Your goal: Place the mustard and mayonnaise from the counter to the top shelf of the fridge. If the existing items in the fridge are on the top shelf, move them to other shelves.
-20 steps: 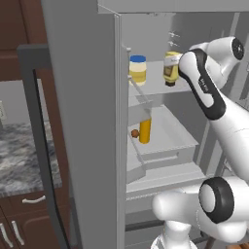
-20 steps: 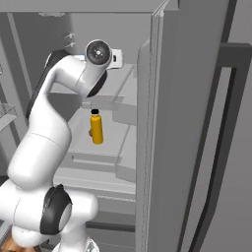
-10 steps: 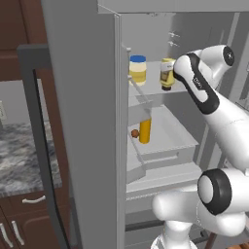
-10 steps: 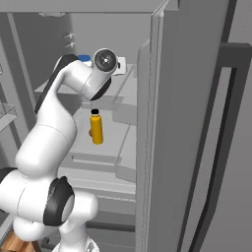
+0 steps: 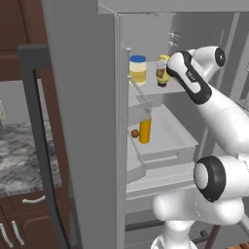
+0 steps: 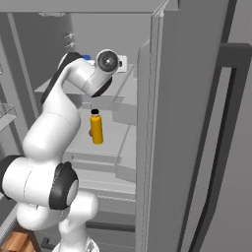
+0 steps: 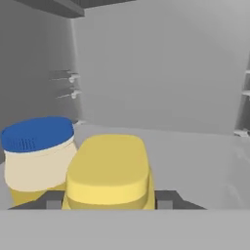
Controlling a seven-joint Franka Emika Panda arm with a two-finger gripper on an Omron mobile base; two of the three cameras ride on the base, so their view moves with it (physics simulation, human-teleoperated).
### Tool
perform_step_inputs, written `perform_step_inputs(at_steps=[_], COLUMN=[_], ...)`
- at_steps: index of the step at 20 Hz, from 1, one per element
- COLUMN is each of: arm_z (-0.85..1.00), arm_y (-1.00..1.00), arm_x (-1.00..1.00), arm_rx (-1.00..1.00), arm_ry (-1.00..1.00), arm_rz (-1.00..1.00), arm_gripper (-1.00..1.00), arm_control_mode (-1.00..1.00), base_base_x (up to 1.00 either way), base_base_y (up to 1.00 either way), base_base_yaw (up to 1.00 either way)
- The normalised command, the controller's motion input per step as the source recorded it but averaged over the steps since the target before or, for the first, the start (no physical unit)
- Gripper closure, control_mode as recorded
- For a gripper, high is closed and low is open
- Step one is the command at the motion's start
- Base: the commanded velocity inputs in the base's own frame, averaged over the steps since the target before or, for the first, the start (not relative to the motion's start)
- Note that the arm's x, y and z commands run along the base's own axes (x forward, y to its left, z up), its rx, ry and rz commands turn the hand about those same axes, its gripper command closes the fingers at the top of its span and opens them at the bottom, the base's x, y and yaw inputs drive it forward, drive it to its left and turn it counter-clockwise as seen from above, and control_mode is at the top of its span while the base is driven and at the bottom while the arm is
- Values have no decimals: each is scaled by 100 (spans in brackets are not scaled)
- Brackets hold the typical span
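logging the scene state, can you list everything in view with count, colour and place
mustard: 1, yellow with dark label, over the top shelf between the tool's fingers, beside the mayo
mayo: 1, cream jar with blue lid, on the top shelf
top shelf: 1, pale grey, upper fridge
tall bottle: 1, orange-yellow with black cap, upright in the tray below the top shelf
ball: 1, brown, left of the tall bottle in the same tray
fridge: 1, grey, door open
counter: 1, grey marbled, left of the fridge over brown cabinets
arm: 1, white with dark joints, reaching into the fridge
tool: 1, dark fingers, shut on the mustard
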Motion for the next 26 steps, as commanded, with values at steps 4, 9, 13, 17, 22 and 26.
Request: perform_step_inputs(at_steps=[4,9,13,17,22,26], arm_z=[-53,-43,-3,0,0,0], arm_y=[1,2,1,0,0,0], arm_x=[26,14,3,0,-2,-15], arm_rx=[0,-1,-1,0,0,0], arm_ry=[-8,-6,0,0,0,0], arm_rz=[0,0,0,-1,0,0], arm_gripper=[100,100,-100,-100,-100,-100], arm_control_mode=[-100,-100,-100,-100,-100,-100], base_base_x=[0,0,0,0,0,0], base_base_y=[0,0,0,0,0,0], base_base_yaw=[0,0,0,0,0,0])
